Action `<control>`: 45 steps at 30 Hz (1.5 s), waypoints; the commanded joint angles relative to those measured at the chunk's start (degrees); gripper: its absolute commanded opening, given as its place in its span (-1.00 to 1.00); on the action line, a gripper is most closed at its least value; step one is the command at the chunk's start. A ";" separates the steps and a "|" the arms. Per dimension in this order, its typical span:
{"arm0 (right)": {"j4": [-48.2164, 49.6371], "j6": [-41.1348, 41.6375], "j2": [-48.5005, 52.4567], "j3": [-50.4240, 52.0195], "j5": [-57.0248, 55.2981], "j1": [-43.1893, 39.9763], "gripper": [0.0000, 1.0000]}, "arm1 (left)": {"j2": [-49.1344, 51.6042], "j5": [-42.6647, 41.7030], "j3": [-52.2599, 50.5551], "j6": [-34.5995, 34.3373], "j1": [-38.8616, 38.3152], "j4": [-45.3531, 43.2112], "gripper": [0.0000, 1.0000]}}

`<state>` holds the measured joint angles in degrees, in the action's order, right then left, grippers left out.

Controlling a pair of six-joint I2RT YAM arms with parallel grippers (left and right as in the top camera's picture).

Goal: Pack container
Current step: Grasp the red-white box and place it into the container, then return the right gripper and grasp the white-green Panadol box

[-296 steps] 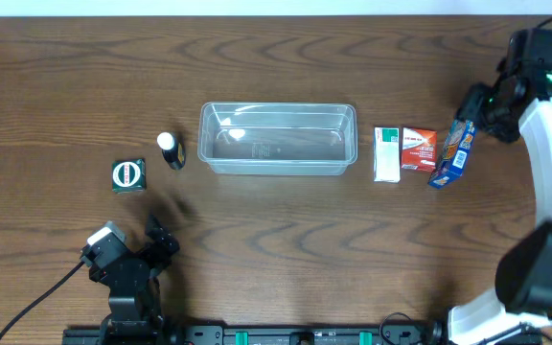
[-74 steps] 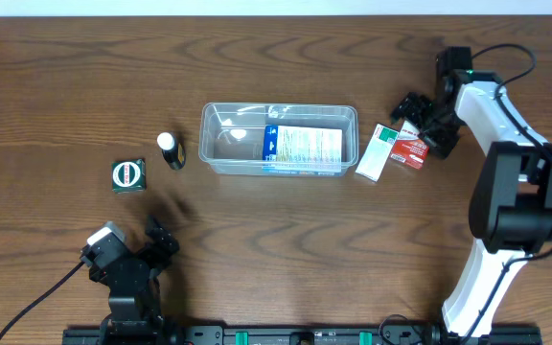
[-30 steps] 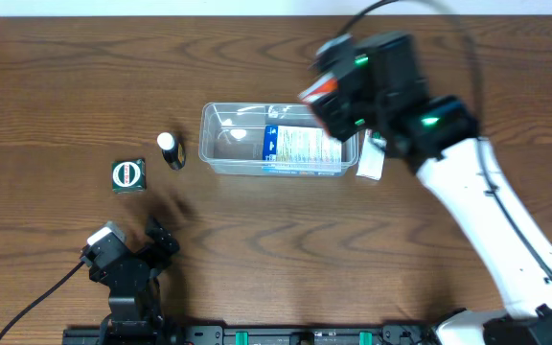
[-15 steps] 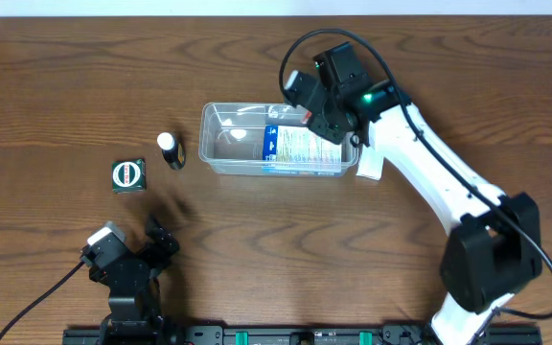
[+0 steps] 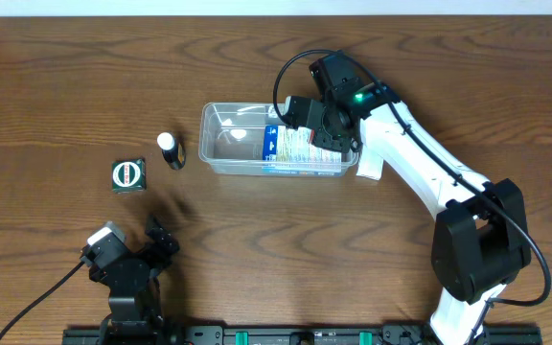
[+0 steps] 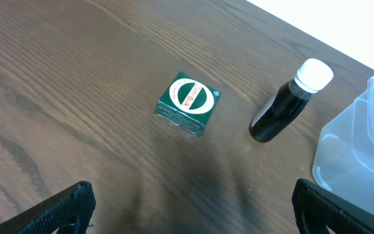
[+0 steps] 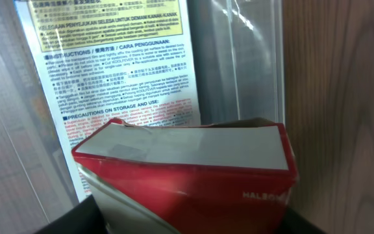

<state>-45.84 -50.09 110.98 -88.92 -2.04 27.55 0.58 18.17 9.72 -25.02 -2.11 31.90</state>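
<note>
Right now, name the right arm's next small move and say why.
Probably lower slightly and open: the right pincer holds the red box over the container, above the printed box lying inside, so releasing should land it in.

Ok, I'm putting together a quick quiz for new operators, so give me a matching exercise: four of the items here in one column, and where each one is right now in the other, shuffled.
Things
1. green box
2. dark bottle
3. red box
4. printed box

Places
a. lying inside the container
b. gripped in the right hand
c. on the table, furthest left of the four
d. on the table, between the green box and the container

Pairs: 1-c, 2-d, 3-b, 4-a
</note>
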 commanded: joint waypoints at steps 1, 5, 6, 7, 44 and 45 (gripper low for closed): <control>-0.02 -1.42 0.72 0.11 0.17 0.44 0.24 | -0.35 0.52 -1.03 0.98 -0.28 0.11 0.96; 0.50 -1.38 0.72 0.11 -0.02 0.55 0.80 | -0.35 0.52 -1.03 0.98 -0.28 0.11 0.95; 0.90 -1.36 0.72 0.11 -0.59 0.55 0.95 | -0.35 0.52 -1.03 0.98 -0.28 0.11 0.96; 1.29 -1.09 0.68 0.11 -1.33 0.55 0.98 | -0.35 0.52 -1.03 0.98 -0.28 0.11 0.96; -6.29 104.10 0.55 3.89 2.69 -17.53 0.69 | -0.35 0.52 -1.03 0.98 -0.28 0.11 0.96; -5.97 104.08 1.66 3.89 2.69 -17.53 0.70 | -0.35 0.52 -1.03 0.98 -0.28 0.11 0.96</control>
<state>-52.31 48.90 109.38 -85.65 1.72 9.91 0.58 18.17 9.72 -25.02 -2.11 31.90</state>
